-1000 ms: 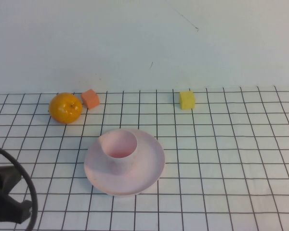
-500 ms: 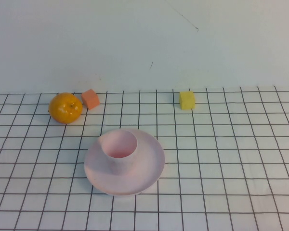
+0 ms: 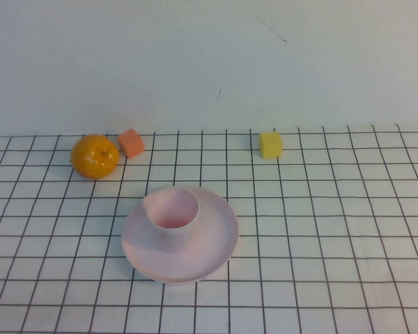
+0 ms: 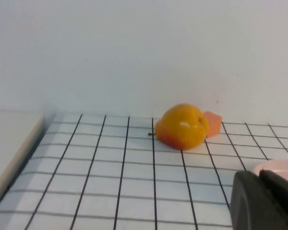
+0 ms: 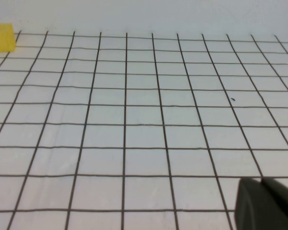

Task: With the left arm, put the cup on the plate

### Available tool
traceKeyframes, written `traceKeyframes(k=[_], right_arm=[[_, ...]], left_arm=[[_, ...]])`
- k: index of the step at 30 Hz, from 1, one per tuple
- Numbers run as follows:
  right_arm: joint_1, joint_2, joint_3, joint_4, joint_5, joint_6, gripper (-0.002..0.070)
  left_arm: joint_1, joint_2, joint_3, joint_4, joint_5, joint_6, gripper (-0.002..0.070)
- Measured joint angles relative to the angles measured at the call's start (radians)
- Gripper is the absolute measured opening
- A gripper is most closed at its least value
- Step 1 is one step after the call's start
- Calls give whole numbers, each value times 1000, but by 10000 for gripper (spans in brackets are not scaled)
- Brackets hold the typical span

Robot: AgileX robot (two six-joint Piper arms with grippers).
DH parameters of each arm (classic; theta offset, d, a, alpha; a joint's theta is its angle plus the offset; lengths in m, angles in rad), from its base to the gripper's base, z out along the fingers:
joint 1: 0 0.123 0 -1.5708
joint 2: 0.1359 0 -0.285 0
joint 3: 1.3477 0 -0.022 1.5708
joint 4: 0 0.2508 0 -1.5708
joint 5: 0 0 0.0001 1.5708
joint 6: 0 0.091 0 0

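My left gripper (image 4: 265,201) showed only as a dark tip in the corner of its own wrist camera, well above the gridded cloth (image 4: 110,182); its fingers seemed pressed together, holding nothing, though so little of them showed that I could not be sure. Just past that tip I saw a sliver of pale pink, probably the plate's rim, and farther off the orange fruit (image 4: 181,126) with a small orange block (image 4: 212,123) touching or just behind it.

From the high camera, neither arm was in view. A second before, the left arm had filled the near left corner of that view; half a second before, it had already gone, and nothing else on the table had moved since. I judged that the arm had pulled back after letting go.

The cup (image 3: 171,217) stood upright on the plate (image 3: 212,243), toward the plate's left side, its open mouth facing up. The plate lay near the middle of the cloth, with the fruit and orange block well behind it to the left and a yellow block (image 3: 270,145) well behind to the right.

My right gripper (image 5: 265,203) sat parked over bare cloth, also a dark tip, apparently closed and empty.

I judged the task done.
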Motion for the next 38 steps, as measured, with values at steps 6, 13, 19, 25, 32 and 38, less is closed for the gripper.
traceKeyframes(k=[6,13,19,25,32,38], right_arm=[[0,0,0,0,0,0,-2],[0,0,0,0,0,0,-2],[0,0,0,0,0,0,-2],[0,0,0,0,0,0,-2],[0,0,0,0,0,0,-2],[0,0,0,0,0,0,-2]], left_arm=[[13,-43,9,-27,248,-44,-2],[13,-43,8,-32,266,-50,-2],[13,-43,8,-33,267,-57,-2],[13,-43,8,-33,267,-51,-2],[13,-43,8,-20,267,67,-2],[13,-43,8,-18,269,75,-2]])
